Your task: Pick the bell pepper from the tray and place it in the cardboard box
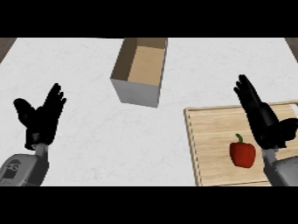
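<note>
My right hand (262, 118) hovers spread over the right half of the tray (209, 127); the bell pepper (243, 153) lies just left of its wrist, near the tray's near edge. I should draw back, curl round its body, then lift towards the cardboard box (138, 65).

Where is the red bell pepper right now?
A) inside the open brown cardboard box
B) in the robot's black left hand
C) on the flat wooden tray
C: the red bell pepper lies on the light wooden tray, beside the open black right hand.
</note>
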